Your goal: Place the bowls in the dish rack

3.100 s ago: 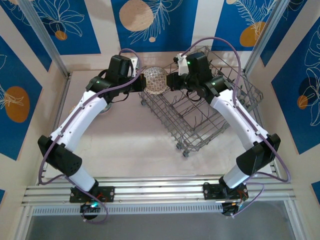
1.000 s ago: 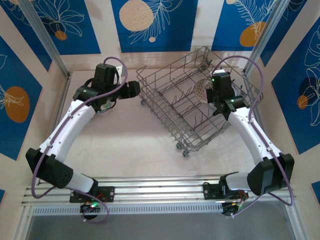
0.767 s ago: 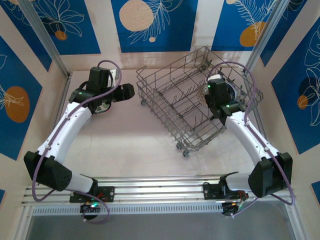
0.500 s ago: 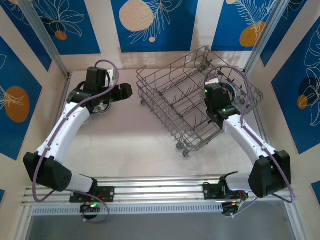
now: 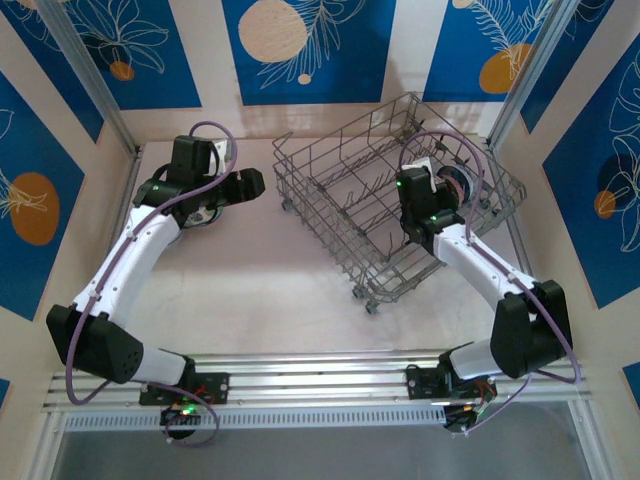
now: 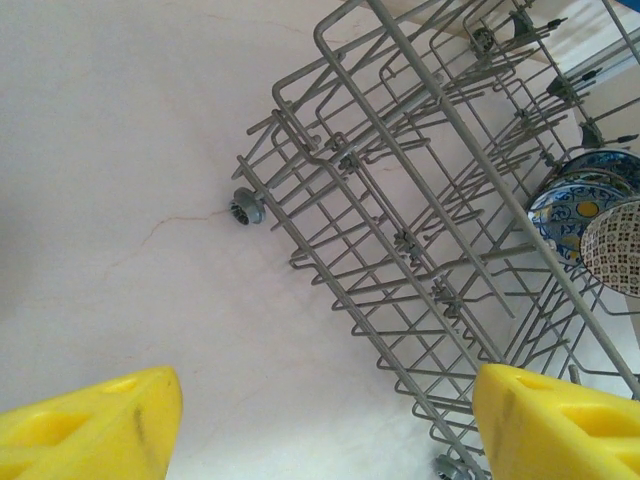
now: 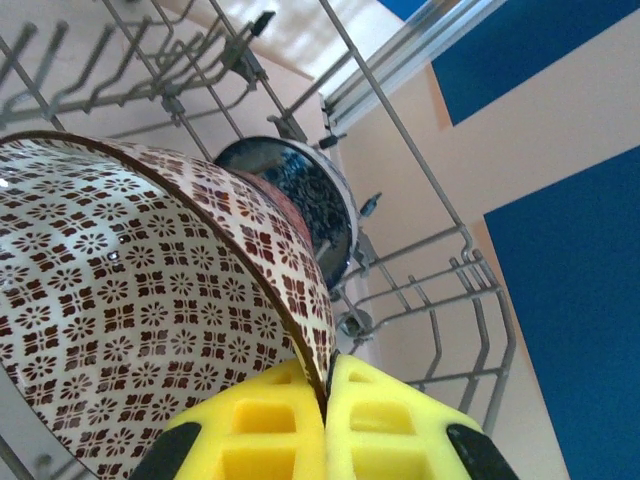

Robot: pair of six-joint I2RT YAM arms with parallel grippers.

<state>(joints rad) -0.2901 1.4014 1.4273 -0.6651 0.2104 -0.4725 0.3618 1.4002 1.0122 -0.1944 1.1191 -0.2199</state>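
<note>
Tabletop (image 5: 250,290) — dish rack (image 5: 318,232) — blue walls (image 5: 310,50)

Seen from overhead, the dish rack (image 5: 335,185) sits askew, right of centre on the tabletop (image 5: 260,280). The left gripper (image 5: 256,181) is just left of it, apart. In the rack's right end a bowl (image 7: 130,320) has its rim between the right gripper's (image 7: 325,385) jaws; behind it stand perhaps two more bowls (image 7: 300,200).

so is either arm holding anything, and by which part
The right jaws pinch the rim of the red-brown patterned bowl; the left jaws stand open, holding nothing.
</note>
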